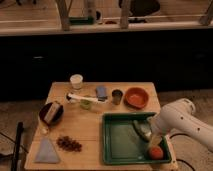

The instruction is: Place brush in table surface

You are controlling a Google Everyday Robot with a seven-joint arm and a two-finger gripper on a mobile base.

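Observation:
The brush (86,98) is a slim white stick lying flat on the table surface (92,127), at the back between a white cup and a small green cup. My gripper (142,129) hangs from the white arm (177,121) on the right, low over the green tray (117,145), well to the right of the brush and apart from it. The gripper holds nothing that I can see.
Along the back stand a white cup (76,81), a blue-grey block (101,92), a metal cup (117,96) and an orange bowl (136,97). A dark bowl (51,113), brown bits (69,144) and a grey cloth (46,151) lie at the left. An orange ball (156,152) sits in the tray.

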